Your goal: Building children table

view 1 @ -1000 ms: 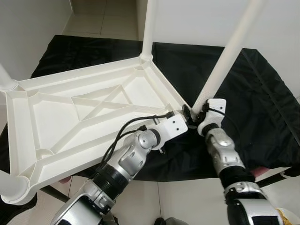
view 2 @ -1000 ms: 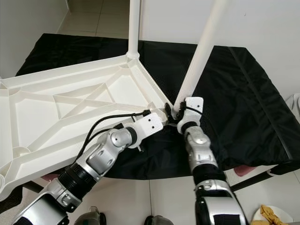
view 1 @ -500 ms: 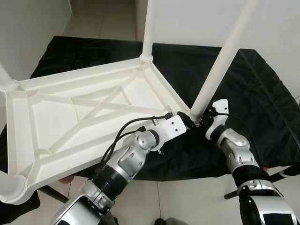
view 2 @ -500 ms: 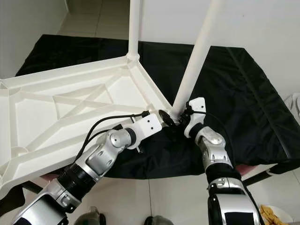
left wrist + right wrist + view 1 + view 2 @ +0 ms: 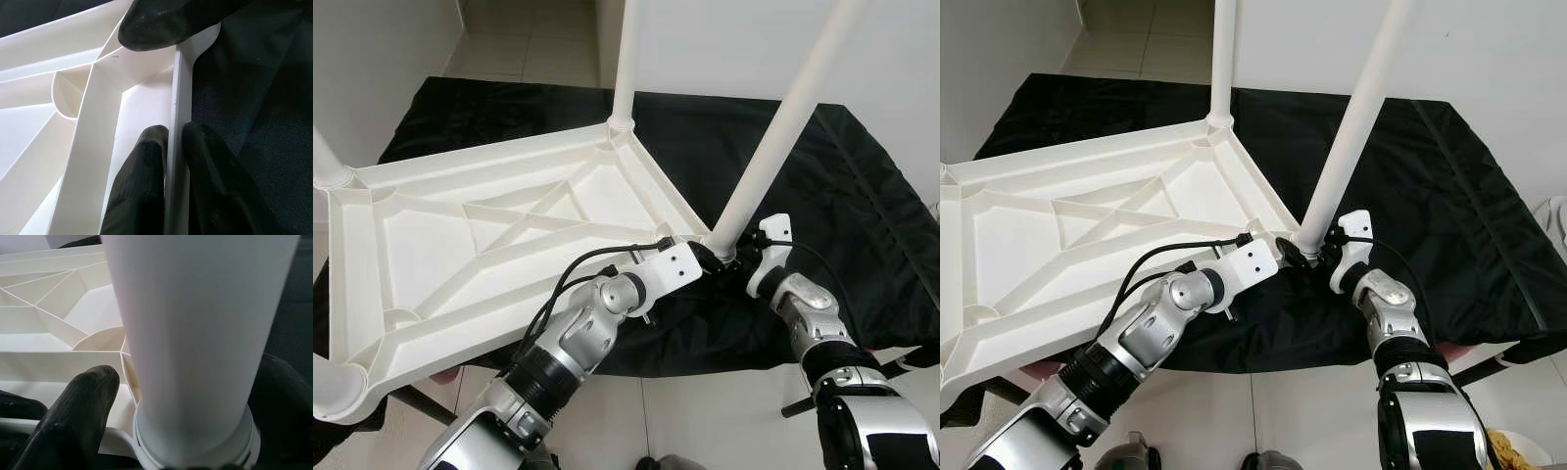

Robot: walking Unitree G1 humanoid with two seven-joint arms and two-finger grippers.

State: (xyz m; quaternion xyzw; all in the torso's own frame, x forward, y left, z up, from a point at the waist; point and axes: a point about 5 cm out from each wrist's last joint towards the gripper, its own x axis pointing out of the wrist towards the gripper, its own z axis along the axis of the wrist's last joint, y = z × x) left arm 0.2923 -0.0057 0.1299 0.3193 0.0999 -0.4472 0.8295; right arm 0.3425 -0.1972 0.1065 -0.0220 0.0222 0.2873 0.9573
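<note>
A white plastic table top (image 5: 499, 235) lies upside down on a black cloth (image 5: 822, 196). One white leg (image 5: 626, 59) stands upright in its far corner. A second leg (image 5: 781, 132) leans up and to the right from the near right corner socket. My right gripper (image 5: 195, 431) is open around the base of this leg, one finger (image 5: 78, 401) on each side. My left gripper (image 5: 175, 134) is shut on the table top's rim (image 5: 177, 98) just beside that corner. Both grippers meet there, left gripper (image 5: 701, 257) and right gripper (image 5: 736, 257).
Two more leg ends stand at the left corners, a far stub (image 5: 328, 166) and a near stub (image 5: 335, 392). The cloth covers a low surface with tiled floor (image 5: 705, 421) in front. A white wall (image 5: 724, 39) rises behind. A dish with something yellow (image 5: 1513, 448) sits at the bottom right.
My right forearm has swung outward to the right, its wrist turning around the leg's base. The leaning leg shifted slightly at the corner. The left arm stayed on the rim.
</note>
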